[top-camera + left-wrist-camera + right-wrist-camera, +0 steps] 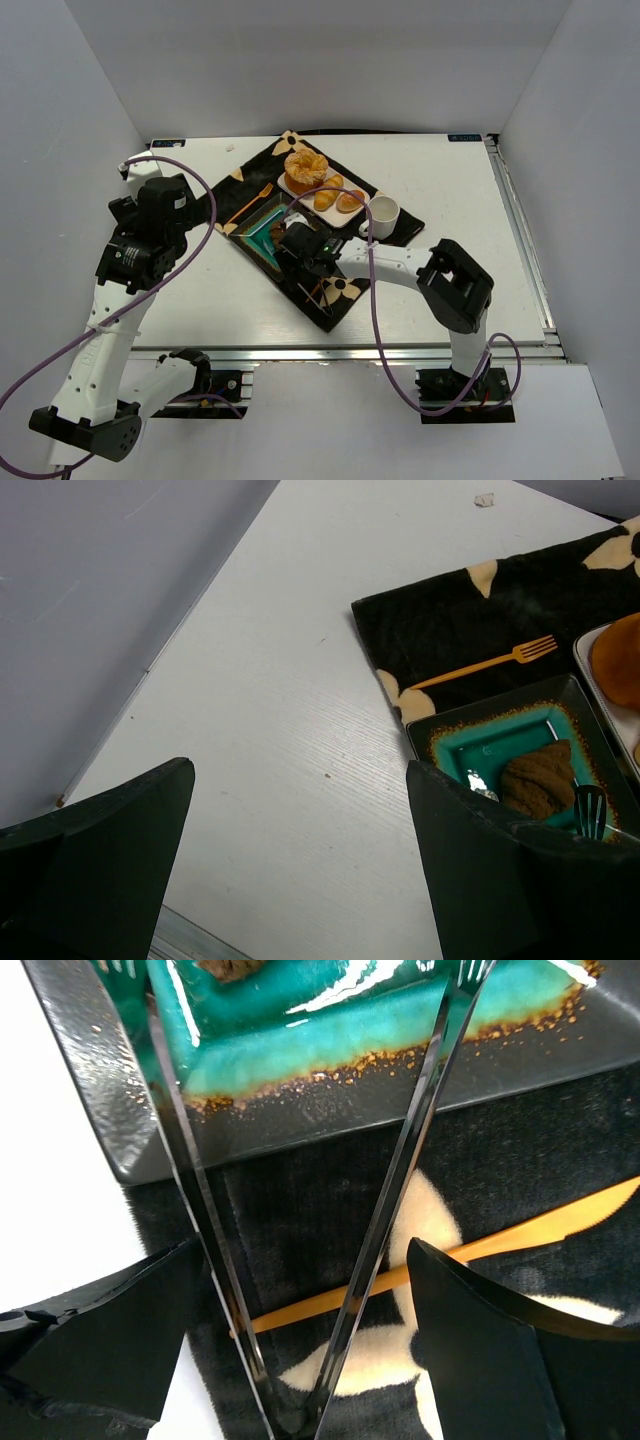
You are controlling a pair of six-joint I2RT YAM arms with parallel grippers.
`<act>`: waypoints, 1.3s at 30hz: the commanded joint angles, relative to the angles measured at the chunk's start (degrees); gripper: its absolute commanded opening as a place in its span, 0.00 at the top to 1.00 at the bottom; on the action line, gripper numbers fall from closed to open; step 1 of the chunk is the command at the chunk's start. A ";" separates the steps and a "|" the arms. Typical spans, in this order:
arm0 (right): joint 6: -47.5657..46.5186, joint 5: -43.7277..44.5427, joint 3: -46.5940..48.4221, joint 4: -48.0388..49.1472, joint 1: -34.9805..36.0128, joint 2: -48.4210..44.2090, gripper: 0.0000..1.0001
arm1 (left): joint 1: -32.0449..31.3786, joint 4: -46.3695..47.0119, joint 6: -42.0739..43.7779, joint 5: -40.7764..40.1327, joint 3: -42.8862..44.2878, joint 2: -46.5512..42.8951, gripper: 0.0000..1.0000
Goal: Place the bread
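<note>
The bread, a small dark brown ridged pastry, lies in the teal square plate. Only its edge shows in the right wrist view. In the top view the plate sits on the dark mat. My right gripper is open around the arms of metal tongs, not yet gripping them. The tongs are spread in a V with their tips over the plate, one on each side of the bread and not squeezing it. My left gripper is open and empty over bare table left of the mat.
A white tray behind the plate holds a large golden ring bread and small golden rolls. A white cup stands to their right. An orange fork and an orange knife lie on the dark flowered mat.
</note>
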 commanded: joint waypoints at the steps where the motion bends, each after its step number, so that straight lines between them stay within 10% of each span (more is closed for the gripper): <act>1: -0.58 1.03 2.16 1.06 0.15 0.68 0.11 | -0.37 0.34 0.44 -0.82 -0.45 -0.92 0.02; 39: 3.99 1.47 1.28 -5.36 0.68 -6.35 0.29 | -0.37 0.25 0.70 -2.05 -1.06 -1.19 0.02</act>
